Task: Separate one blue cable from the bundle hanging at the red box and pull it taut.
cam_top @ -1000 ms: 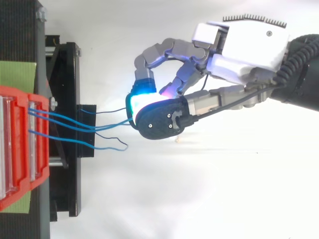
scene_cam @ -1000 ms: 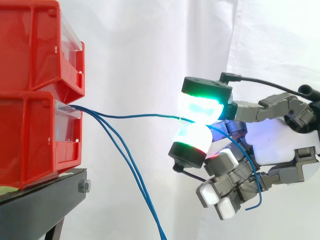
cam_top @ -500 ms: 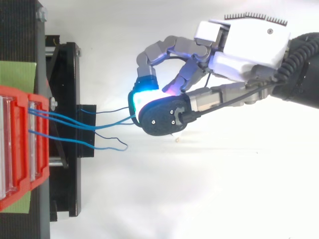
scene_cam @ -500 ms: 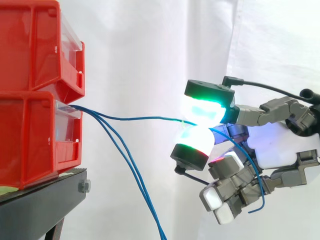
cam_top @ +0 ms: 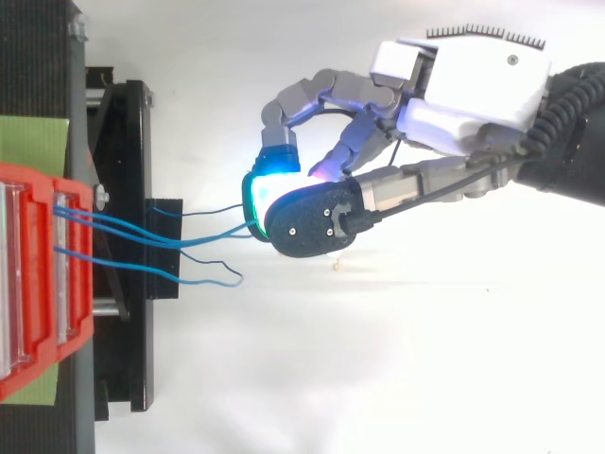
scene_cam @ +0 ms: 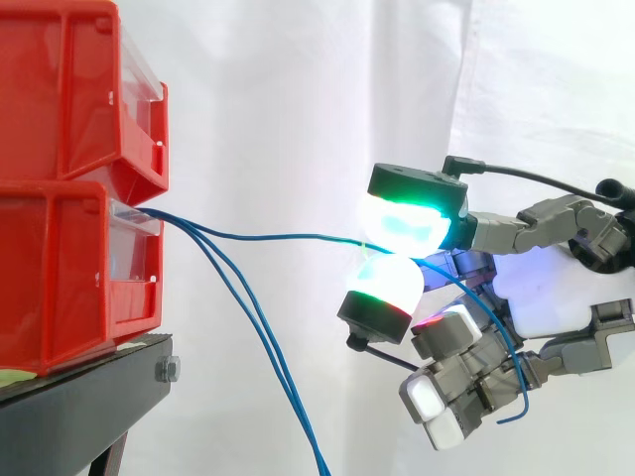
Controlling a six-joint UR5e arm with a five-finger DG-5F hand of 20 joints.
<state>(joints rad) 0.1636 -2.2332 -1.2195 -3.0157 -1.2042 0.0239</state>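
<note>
Still on blue cable (scene_cam: 278, 236), hand (scene_cam: 544, 293) about as high as before.

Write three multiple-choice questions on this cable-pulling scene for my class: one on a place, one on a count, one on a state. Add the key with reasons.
1. Where do the blue cables leave the stack?
A. the front of the lower red bin
B. the top of the upper bin
C. beneath the stand

2. How many red bins are stacked in the side view?
A. one
B. two
C. four

3. What is the hand doing?
A. hanging open, clear of every cable
B. curled on nothing
C. pinching one cable between glowing pads

Key:
1 A: the cables run out at the lower bin's front edge.
2 B: one bin sits on top of the other.
3 C: one cable runs nearly level into the pads, while the others hang down.
</note>
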